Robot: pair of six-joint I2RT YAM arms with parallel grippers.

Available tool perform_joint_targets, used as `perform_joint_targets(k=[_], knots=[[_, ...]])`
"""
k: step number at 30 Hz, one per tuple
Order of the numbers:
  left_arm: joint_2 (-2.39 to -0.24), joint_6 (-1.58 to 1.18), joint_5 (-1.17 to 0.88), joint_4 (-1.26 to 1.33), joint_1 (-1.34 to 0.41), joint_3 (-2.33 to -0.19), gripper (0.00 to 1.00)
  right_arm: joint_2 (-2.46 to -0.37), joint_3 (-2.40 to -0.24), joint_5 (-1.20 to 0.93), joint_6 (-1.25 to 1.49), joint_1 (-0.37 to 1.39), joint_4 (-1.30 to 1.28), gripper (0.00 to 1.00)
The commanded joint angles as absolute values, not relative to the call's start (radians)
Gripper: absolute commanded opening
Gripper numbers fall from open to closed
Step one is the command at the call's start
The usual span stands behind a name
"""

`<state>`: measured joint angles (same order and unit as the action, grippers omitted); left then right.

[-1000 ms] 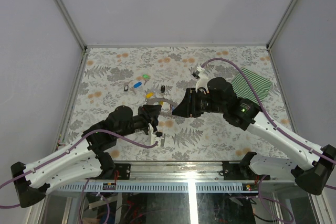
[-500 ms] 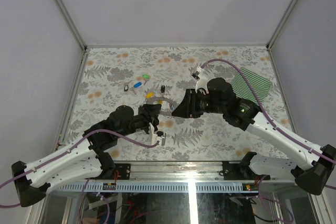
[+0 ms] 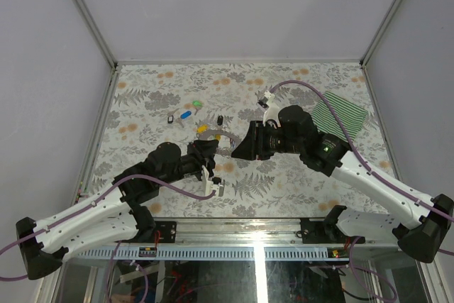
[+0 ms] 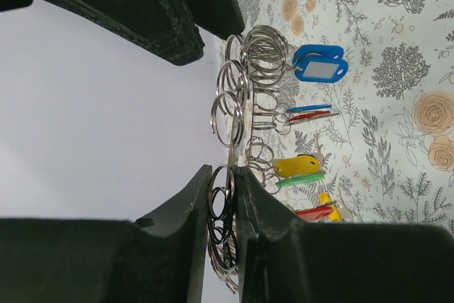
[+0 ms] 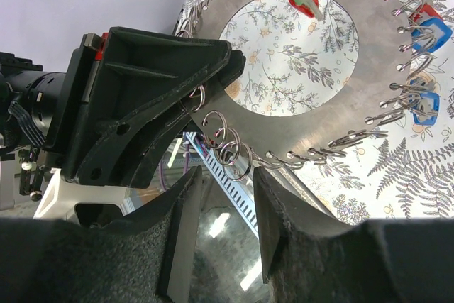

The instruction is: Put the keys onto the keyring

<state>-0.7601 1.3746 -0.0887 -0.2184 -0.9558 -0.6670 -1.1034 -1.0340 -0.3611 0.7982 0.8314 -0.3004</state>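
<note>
Where left fingers [image 4: 186, 239] grip, flat grey keyring [image 5: 369, 90]

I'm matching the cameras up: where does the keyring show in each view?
Top external: keyring near the picture's centre.
Left wrist: edge-on, a thin line at centre.
Right wrist: face-on, filling the upper middle.
Shared landmark: the left claw pinching its rim.
</note>
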Motion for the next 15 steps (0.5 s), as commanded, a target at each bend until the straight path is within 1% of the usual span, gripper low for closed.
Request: perform_joint_targets(k=[1, 8, 15], knots=[[-0.752, 1.398, -0.077, -0.100, -0.961, -0.707, 0.00, -1.115, -1.037, -0.396, 0.804, 0.838, -0.242, 0.41], [-0.752, 1.399, -0.076, -0.101, -0.961, -0.708, 0.00, -1.114, -1.032, -0.405, 0.808, 0.836, -0.231, 0.37], [-0.754, 1.401, -0.077, -0.102, -0.961, -0.711, 0.00, -1.115, -1.029, -0.412, 0.812, 0.838, -0.221, 0.36]])
